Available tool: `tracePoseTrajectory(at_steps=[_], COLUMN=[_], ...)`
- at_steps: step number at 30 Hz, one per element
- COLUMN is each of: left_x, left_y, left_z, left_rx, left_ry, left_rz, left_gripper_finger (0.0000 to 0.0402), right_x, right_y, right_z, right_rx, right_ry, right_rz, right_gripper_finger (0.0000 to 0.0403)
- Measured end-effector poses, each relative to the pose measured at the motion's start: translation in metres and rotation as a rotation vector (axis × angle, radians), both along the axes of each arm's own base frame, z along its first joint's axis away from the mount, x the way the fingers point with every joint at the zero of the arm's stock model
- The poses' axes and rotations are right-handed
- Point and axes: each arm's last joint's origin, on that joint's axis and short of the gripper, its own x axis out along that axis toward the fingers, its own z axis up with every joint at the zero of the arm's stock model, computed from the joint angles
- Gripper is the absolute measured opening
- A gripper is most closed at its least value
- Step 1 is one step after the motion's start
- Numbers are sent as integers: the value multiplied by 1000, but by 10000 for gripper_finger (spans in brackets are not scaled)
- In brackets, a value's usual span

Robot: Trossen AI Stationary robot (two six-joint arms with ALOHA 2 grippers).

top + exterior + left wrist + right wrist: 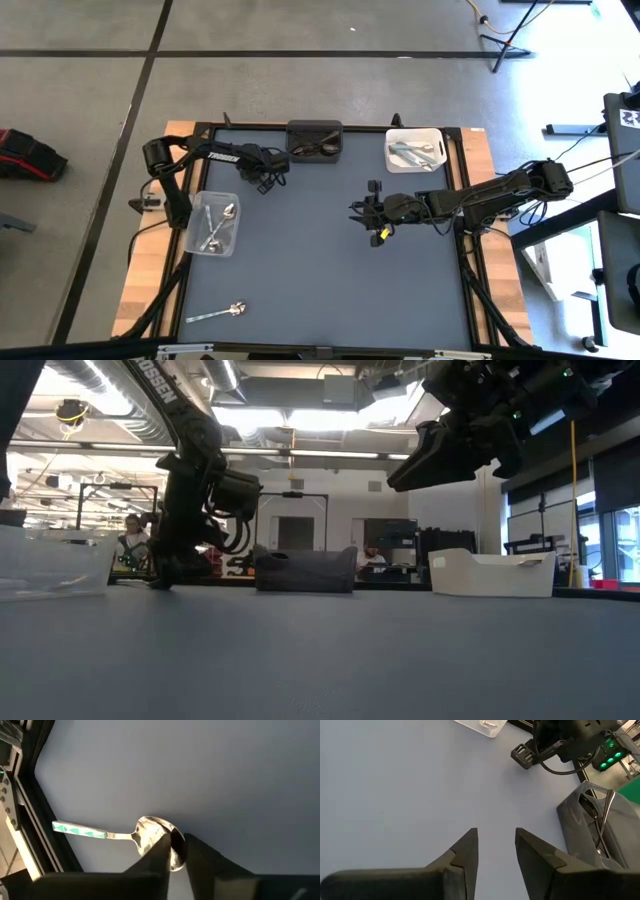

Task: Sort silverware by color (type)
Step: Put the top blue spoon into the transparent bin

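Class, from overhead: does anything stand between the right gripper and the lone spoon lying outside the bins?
Nothing visible: only bare table separates the open right gripper from that spoon. The clear bin sits off that line; the left gripper is by the black bin.

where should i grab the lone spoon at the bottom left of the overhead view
Mid-handle, from straight above. The spoon lies flat on the mat, handle running nearly sideways, so set the jaws across its thin width; the rounded bowl end would probably slip.
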Motion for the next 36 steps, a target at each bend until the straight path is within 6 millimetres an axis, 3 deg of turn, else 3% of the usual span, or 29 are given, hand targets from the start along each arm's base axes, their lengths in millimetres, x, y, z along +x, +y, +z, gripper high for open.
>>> tracePoseTrajectory(at_steps=[4, 9, 14, 20, 26, 36], left_x=[0, 2, 14, 32, 40, 20], left_y=[0, -6, -27, -71, -118, -190], left_z=[0, 2, 24, 75, 132, 221], left_rx=[13, 19, 13, -25, -79, -215], left_ry=[11, 24, 23, -72, -287, -489], left_rz=[-6, -42, -116, -273, -430, -565], left_gripper_finger=[10, 11, 3, 2, 2, 2], right_x=[0, 0, 0, 0, 0, 0], right_y=[0, 0, 0, 0, 0, 0], right_z=[0, 0, 0, 0, 0, 0], right_rx=[0, 0, 0, -1, -1, 0], right_ry=[0, 0, 0, 1, 1, 0], right_rz=[0, 0, 0, 0, 0, 1], right_gripper_finger=[120, 120, 120, 120, 120, 120])
